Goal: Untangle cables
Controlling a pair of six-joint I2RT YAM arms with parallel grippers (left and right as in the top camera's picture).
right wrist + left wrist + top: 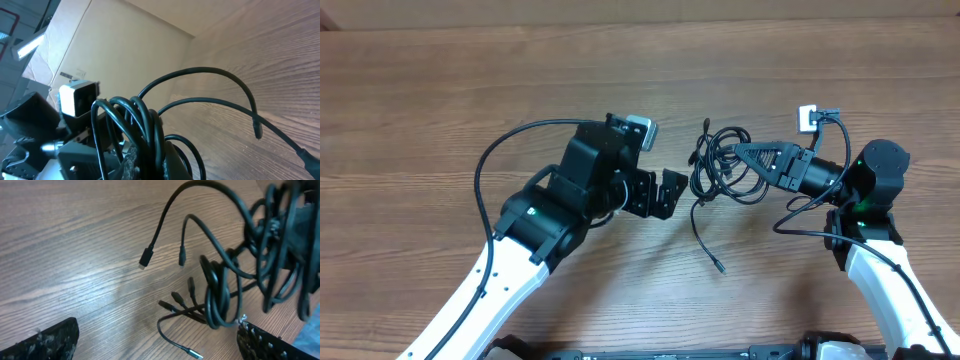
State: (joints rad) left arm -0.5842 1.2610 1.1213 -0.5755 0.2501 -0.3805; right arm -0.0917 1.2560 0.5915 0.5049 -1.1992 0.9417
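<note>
Black, thin cables (700, 178) with small plug ends are bunching in one knot mid-way across the brown wooden table (440, 100). The right gripper (737, 151) is pinching them shut, while the left gripper (673, 194) is gaping wide beside them, empty. Untangling is seemingly only beginning.

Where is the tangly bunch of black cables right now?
In the overhead view, the cables are near the middle of the table, pinched by the right tool and just right of the open left tool, with one loose end trailing toward the robot.
</note>
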